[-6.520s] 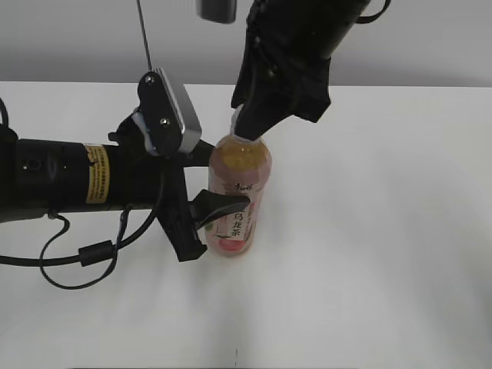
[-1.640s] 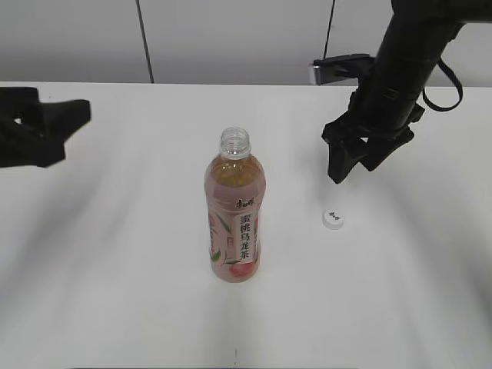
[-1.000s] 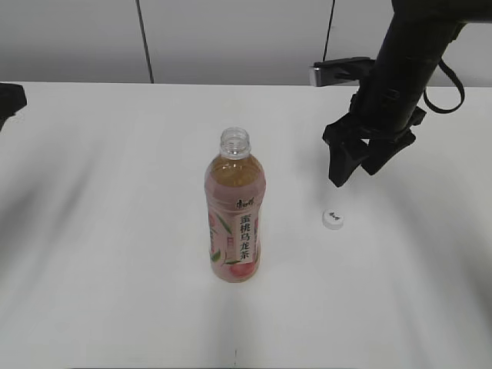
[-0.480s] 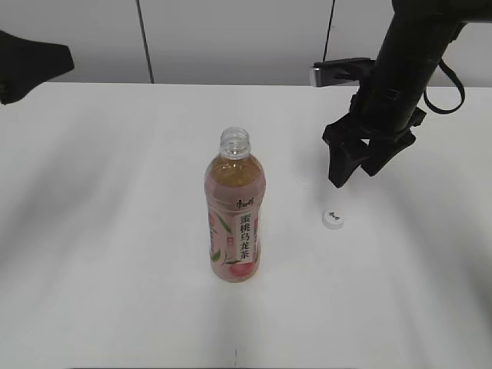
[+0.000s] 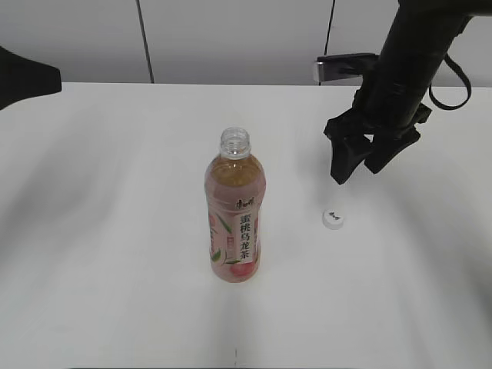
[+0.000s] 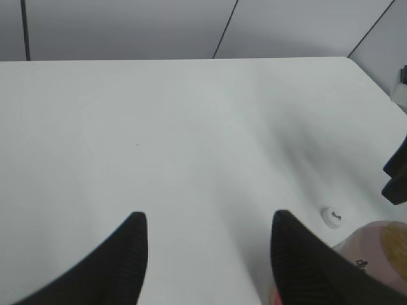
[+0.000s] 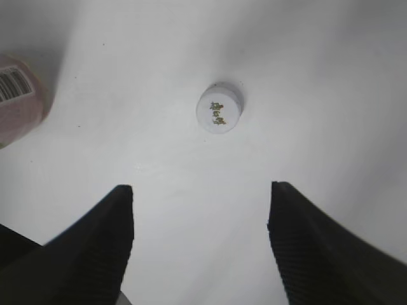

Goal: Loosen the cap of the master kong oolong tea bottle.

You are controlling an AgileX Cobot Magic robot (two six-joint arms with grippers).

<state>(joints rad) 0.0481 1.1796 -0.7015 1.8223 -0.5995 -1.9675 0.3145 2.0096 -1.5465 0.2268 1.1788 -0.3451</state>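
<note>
Tea fills most of the master kong oolong tea bottle point(image 5: 235, 211), which we see standing upright near the middle of the white table point(image 5: 115, 254) with its threaded neck bare. Our cap point(image 5: 332, 218) lies logo-up on the table to the right of the bottle, apart from it. We hold the right gripper point(image 5: 361, 163) above the table just behind the cap, its two dark fingers point(image 5: 343, 161) spread and pinching nothing. Through the right wrist camera the cap point(image 7: 219, 108) sits ahead of the gap between the spread fingers point(image 7: 95, 248), touching neither one, while a sliver of the bottle point(image 7: 19, 95) with its barcode shows at the left edge. Our left gripper point(image 6: 206, 254) is also spread wide and holds nothing; from its wrist camera we see the cap point(image 6: 332, 216) far off to the right beyond the fingertips and the bottle's shoulder point(image 6: 375, 241) at the lower right corner. In the exterior camera only a dark piece of the left arm point(image 5: 23, 77) shows at the far left edge, well apart from the bottle.
</note>
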